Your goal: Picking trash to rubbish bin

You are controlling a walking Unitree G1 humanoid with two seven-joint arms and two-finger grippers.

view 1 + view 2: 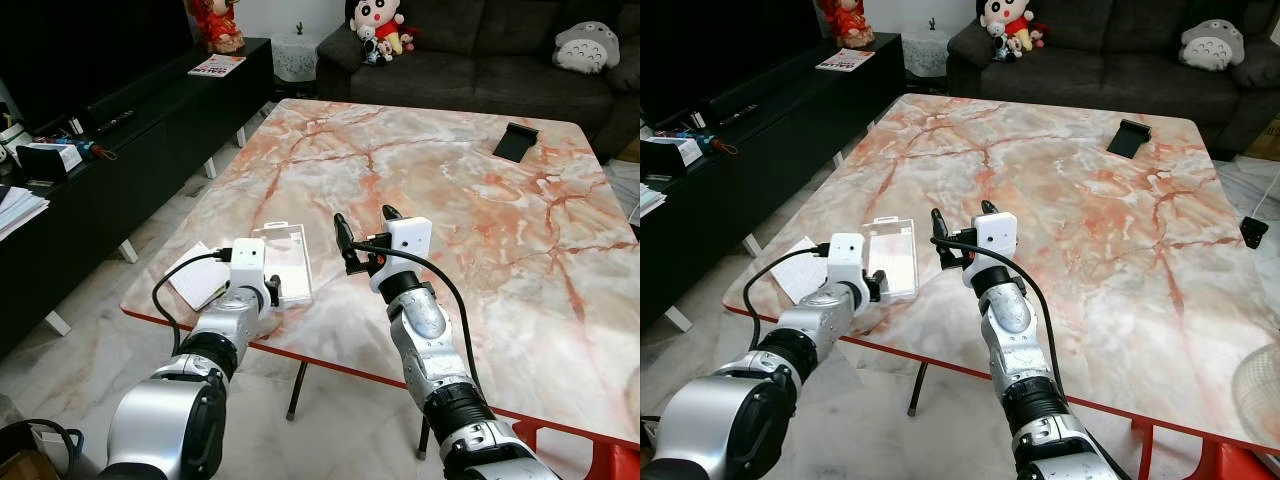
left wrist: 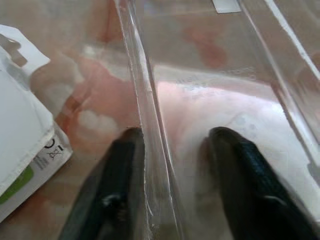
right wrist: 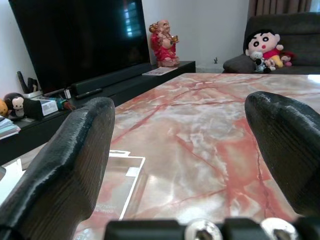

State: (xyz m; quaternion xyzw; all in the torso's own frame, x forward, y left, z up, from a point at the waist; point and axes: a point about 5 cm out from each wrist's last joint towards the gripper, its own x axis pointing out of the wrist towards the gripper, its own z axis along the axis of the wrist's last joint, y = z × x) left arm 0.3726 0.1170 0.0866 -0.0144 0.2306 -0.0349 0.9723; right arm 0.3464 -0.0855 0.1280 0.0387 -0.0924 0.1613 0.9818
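Note:
A clear plastic tray lies on the marble table near its front left corner. My left gripper sits at the tray's left edge. In the left wrist view the left gripper is open, with one black finger outside the tray's thin wall and the other inside. My right gripper hovers above the table just right of the tray, open and holding nothing. A white printed card lies on the table corner left of the tray.
A black flat object rests at the table's far right. A dark sofa with plush toys stands behind the table. A low black TV cabinet runs along the left, with tiled floor between it and the table.

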